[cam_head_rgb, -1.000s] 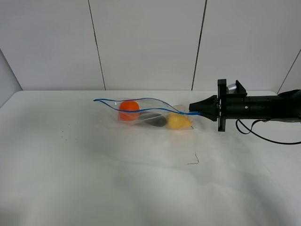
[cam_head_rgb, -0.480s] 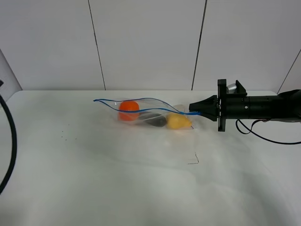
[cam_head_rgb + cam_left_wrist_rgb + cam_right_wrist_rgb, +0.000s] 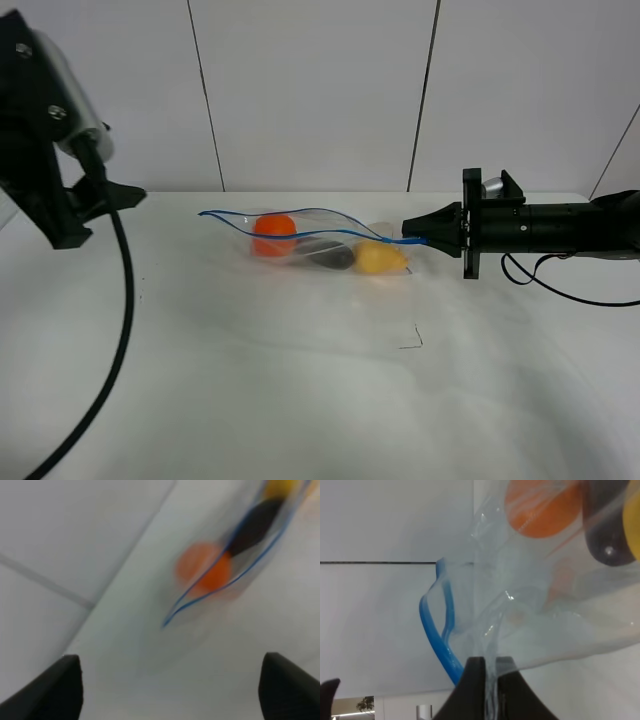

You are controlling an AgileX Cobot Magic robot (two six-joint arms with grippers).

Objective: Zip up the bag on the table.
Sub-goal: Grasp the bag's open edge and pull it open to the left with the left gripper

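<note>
The clear bag [image 3: 320, 245] lies on the white table [image 3: 300, 400] with orange, dark purple and yellow produce inside. Its blue zipper strip [image 3: 300, 213] gapes open along the far edge. My right gripper [image 3: 412, 238] is shut on the bag's right end, at the zipper strip; the right wrist view shows its jaws [image 3: 490, 675] pinching the plastic next to the blue strip [image 3: 440, 630]. My left gripper [image 3: 118, 194] hangs above the table's far left, well left of the bag. Its fingers [image 3: 55, 685] stand wide apart and empty, with the bag [image 3: 225, 565] blurred ahead.
The left arm's black cable [image 3: 112, 340] hangs down over the left part of the table. The right arm's cable [image 3: 560, 290] lies on the table at the right. White wall panels [image 3: 310, 90] rise behind the table's far edge.
The left arm has swung into view at the upper left, its cable first, then the gripper. The bag and the right gripper have not moved.
</note>
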